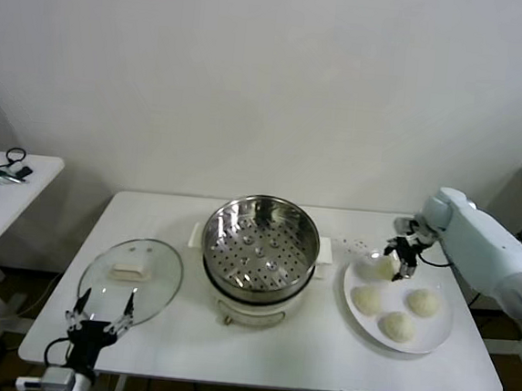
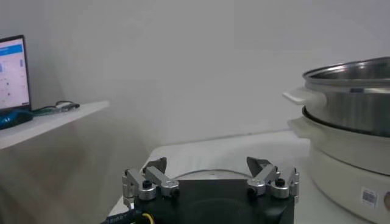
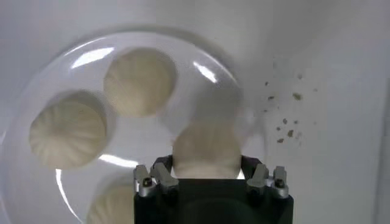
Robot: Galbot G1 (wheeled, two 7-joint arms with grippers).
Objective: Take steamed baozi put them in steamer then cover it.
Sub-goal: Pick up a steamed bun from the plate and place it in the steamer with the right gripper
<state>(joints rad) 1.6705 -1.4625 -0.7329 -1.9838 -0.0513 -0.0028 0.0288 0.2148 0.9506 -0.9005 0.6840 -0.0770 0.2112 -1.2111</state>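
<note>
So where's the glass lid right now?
Head view: the glass lid lies flat on the table's left side, beside the steamer, just beyond the left pincer.

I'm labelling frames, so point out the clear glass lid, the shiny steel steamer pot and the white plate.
Clear glass lid (image 1: 132, 272), head view, white centre handle.
Shiny steel steamer pot (image 1: 261, 248), head view, perforated tray.
White plate (image 1: 441, 330), head view, bare near-right rim.

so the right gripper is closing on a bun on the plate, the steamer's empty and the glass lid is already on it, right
Not quite: the glass lid is not on the steamer; the head view shows it lying on the table to the robot's left of the open pot. The rest holds: the right gripper grips a bun on the plate, and the steamer is empty.
</note>
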